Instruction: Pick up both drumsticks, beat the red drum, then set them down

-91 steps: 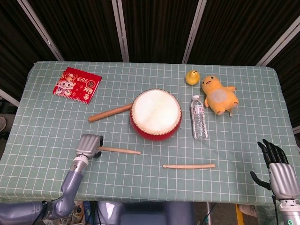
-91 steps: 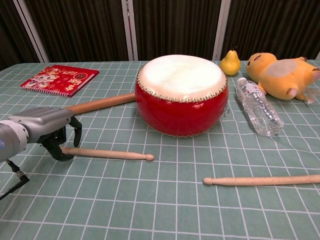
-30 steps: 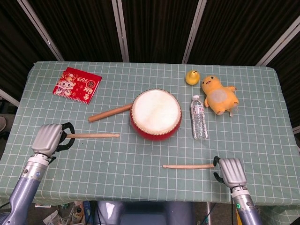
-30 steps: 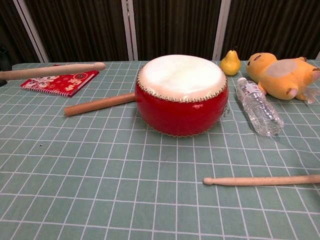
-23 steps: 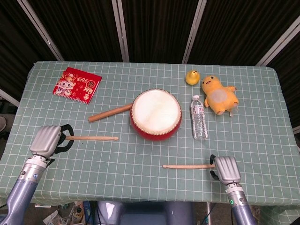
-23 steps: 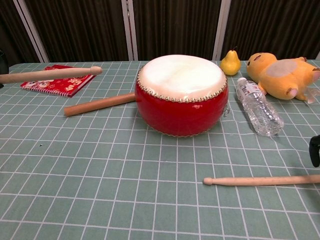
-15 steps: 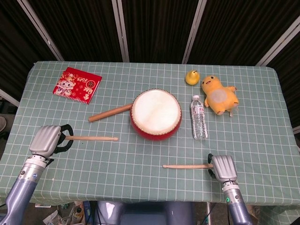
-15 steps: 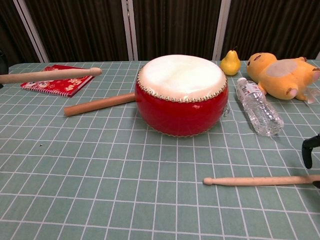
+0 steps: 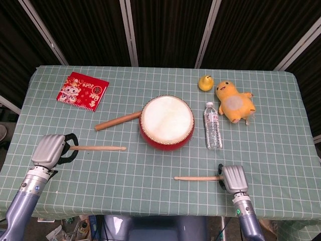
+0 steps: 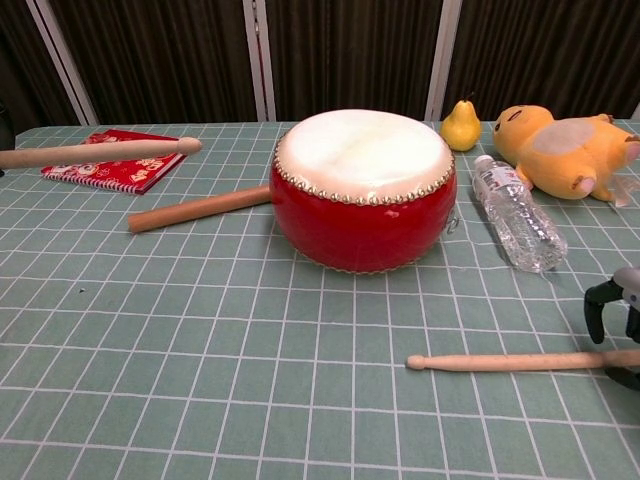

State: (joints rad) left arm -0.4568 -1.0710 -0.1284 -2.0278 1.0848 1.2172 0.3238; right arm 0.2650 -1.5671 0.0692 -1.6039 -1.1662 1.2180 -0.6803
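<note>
The red drum (image 9: 167,122) (image 10: 364,190) with its white skin stands mid-table. My left hand (image 9: 50,149) grips the butt of one thin drumstick (image 9: 98,148) (image 10: 95,152), held level above the cloth left of the drum, tip toward it. The second drumstick (image 9: 198,177) (image 10: 510,361) lies flat on the table in front of the drum. My right hand (image 9: 233,178) (image 10: 615,305) sits over its butt end. In the chest view its fingers arch above the stick and a thumb shows below, with a gap around the wood.
A thicker wooden stick (image 9: 118,120) (image 10: 200,208) lies against the drum's left side. A water bottle (image 9: 212,125), a yellow plush (image 9: 234,102) and a pear (image 9: 204,83) are right of the drum. A red notebook (image 9: 82,91) lies at the far left.
My left hand lifted its drumstick off the table to the left and now holds it still. My right hand came in from the right edge and slid left over the second stick's butt.
</note>
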